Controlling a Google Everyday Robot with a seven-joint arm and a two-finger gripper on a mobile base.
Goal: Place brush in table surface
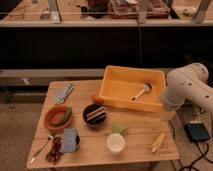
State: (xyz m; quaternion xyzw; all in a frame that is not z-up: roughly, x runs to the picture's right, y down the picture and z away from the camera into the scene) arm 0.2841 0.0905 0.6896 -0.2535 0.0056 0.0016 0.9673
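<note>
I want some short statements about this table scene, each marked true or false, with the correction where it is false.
1. The brush lies inside the yellow bin. True.
2. The gripper holds the brush. False: it is at the white arm's lower end, by the bin's corner, apart from the brush.
3. The white cup stands on the wooden table. True.
4. The orange bowl sits inside the bin. False: it stands on the table, apart from the bin.

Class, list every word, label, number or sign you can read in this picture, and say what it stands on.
No text can be read anywhere.
Yellow bin, brush inside it, table surface: no visible lettering.
Gripper, at the table's right edge beside the bin: no legible marking.
</note>
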